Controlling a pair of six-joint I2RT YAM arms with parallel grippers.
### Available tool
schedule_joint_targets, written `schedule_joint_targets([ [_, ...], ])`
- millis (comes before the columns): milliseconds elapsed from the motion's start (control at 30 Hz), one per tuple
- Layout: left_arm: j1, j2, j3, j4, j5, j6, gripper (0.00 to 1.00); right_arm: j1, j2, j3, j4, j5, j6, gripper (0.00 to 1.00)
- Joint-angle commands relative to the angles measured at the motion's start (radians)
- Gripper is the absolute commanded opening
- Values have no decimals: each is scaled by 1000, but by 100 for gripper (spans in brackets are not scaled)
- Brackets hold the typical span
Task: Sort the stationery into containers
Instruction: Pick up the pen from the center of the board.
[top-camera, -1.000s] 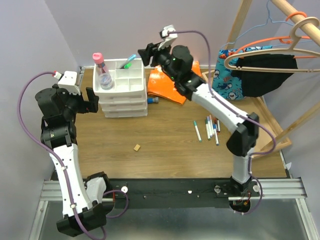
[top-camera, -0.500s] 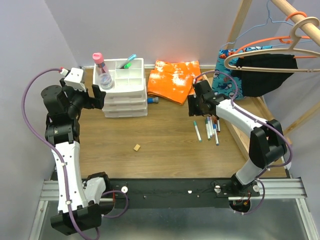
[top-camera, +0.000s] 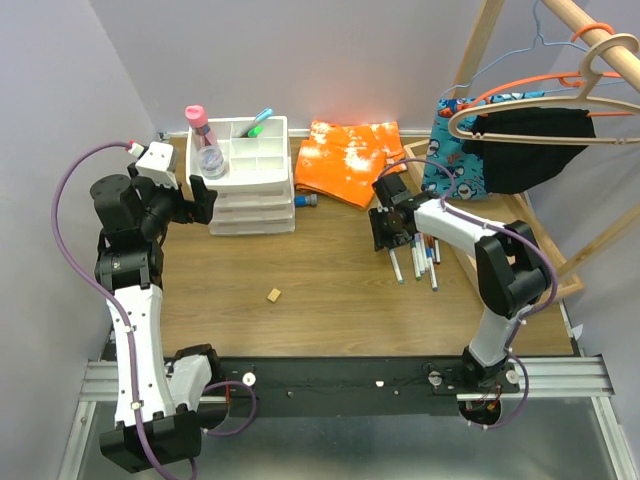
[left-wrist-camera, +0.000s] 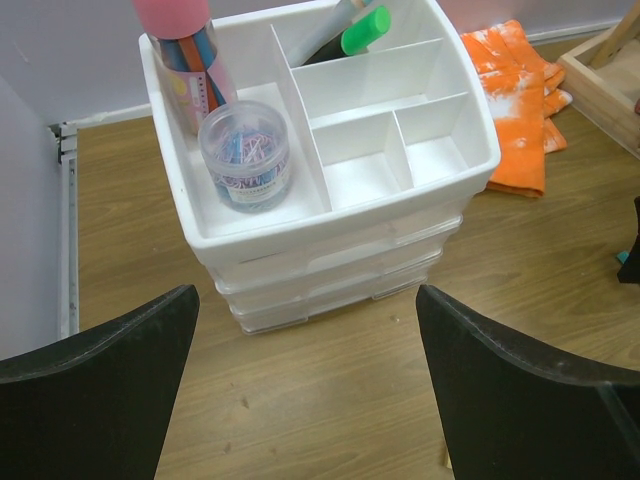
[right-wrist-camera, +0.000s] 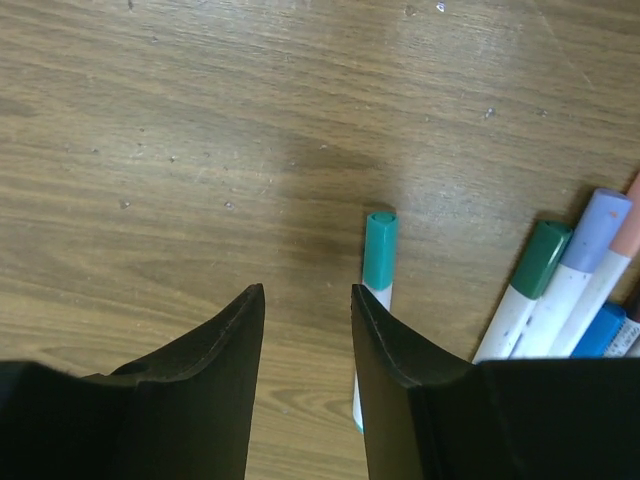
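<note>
The white three-drawer container unit (top-camera: 245, 180) stands at the back left, with a pink-capped bottle (top-camera: 205, 145) and a green-capped marker (top-camera: 258, 122) in its top tray. Several white pens (top-camera: 420, 258) lie on the table at the right. My right gripper (top-camera: 388, 230) hangs low at their left end. In the right wrist view it (right-wrist-camera: 306, 295) is open over bare wood, and a teal-capped pen (right-wrist-camera: 378, 252) lies just outside its right finger. My left gripper (left-wrist-camera: 307, 300) is wide open and empty in front of the unit (left-wrist-camera: 340, 230). A blue-capped tube (top-camera: 308, 201) lies beside the unit.
An orange cloth (top-camera: 345, 160) lies behind the pens. A small tan block (top-camera: 272, 294) sits mid-table. A shallow wooden tray (top-camera: 470, 255) and a clothes rack with hangers (top-camera: 520, 120) stand at the right. A clear jar of paper clips (left-wrist-camera: 245, 155) sits in the top tray.
My right arm swung from above the drawer unit down to the pens on the table, and its jaws narrowed. My left gripper shifted slightly beside the unit and stayed open.
</note>
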Motion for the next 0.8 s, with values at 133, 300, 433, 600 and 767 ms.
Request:
schedule_joint_targets([
  [133,-4,-8,-30,40,-1,-17,99,-21,57,66,-28,15,-22,47],
  [300,-3,-7,-54,55,6,-31,99,-25,54,57,-32,25,-31,47],
  [433,-3,0,-59,66,7,-33,99,-35,53,44,-31,34,-37,47],
  [600,-3,1,-64,74,9,-31,99,-62,62,27,-22,25,-37,47],
  [767,-1,-5,-70,69,6,-31,99,-67,76,11,-12,3,-56,45],
])
